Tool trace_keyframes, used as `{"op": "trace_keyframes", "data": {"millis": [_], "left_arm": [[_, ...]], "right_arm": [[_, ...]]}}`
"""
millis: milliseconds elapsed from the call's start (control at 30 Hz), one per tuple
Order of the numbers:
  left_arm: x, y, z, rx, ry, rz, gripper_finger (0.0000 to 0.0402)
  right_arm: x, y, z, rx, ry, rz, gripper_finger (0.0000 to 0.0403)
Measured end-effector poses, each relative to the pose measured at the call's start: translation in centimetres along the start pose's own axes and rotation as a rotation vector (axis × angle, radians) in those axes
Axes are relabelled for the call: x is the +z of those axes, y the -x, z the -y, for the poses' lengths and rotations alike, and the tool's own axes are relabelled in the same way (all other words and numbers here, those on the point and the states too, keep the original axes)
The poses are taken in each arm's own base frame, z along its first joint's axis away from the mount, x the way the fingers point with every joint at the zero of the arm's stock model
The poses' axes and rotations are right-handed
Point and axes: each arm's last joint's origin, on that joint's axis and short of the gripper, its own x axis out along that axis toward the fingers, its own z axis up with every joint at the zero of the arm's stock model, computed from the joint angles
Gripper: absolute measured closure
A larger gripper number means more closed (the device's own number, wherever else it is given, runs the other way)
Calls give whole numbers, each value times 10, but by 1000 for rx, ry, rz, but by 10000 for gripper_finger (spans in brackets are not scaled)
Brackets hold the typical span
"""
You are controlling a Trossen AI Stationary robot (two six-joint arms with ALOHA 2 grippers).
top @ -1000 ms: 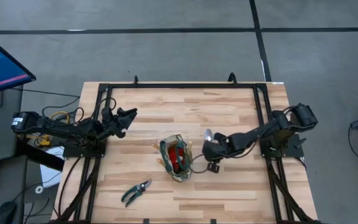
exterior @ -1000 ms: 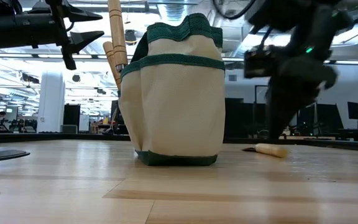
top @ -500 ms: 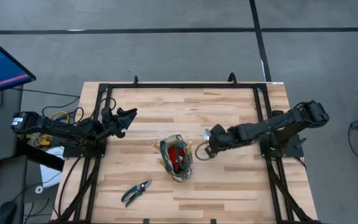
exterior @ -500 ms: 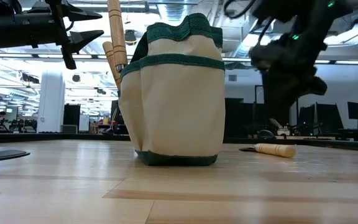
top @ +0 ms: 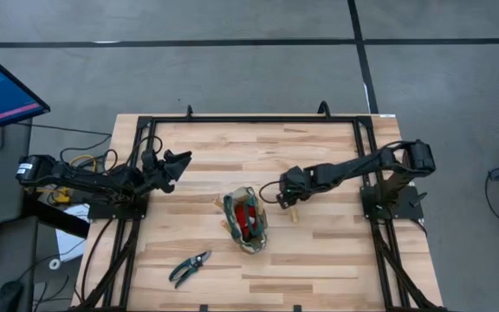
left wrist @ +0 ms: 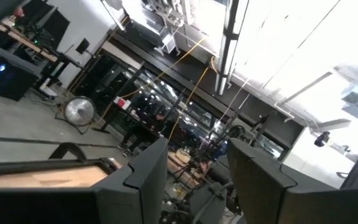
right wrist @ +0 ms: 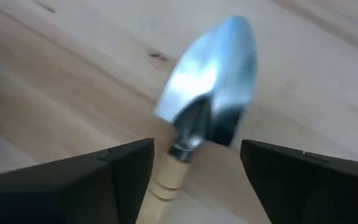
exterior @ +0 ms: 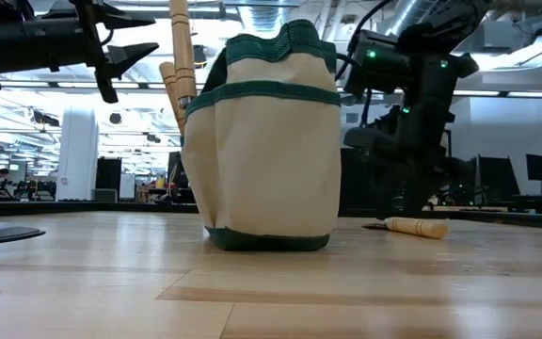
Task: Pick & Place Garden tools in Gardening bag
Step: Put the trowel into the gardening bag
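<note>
Right end effector (right wrist: 194, 165) open over one trowel (right wrist: 207, 106) — one shears (top: 190, 268) apart.

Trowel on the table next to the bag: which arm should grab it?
Right. Its tool hangs open directly over the trowel, fingers either side of the handle, close beside the bag. The left tool waits raised, far across the table.

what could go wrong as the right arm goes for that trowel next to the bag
The right gripper hangs over the trowel with jaws open, straddling the neck where the handle meets the blade; closing there could pinch off-centre and let the trowel swing or slip. The gardening bag stands close beside it, with wooden handles already sticking out, so the arm may nudge or tip the bag when lifting.
</note>
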Motion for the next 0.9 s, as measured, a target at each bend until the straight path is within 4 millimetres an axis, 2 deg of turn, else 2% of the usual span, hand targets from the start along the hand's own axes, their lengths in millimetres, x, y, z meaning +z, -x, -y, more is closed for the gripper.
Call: {"op": "trace_keyframes", "data": {"millis": [267,533,800,900], "left_arm": [[0,0,0,0,1,2,236],[0,0,0,2,1,4,236],[0,0,0,2,1,5,236],[0,0,0,2,2,6,236]], "right_arm": [[-5,-6,-1,-31,28,-19,218],[-7,-3,2,-26,36,-65,351],[-8,2,0,-2,79,-55,353],[-5,12,5,-11,88,-38,353]]}}
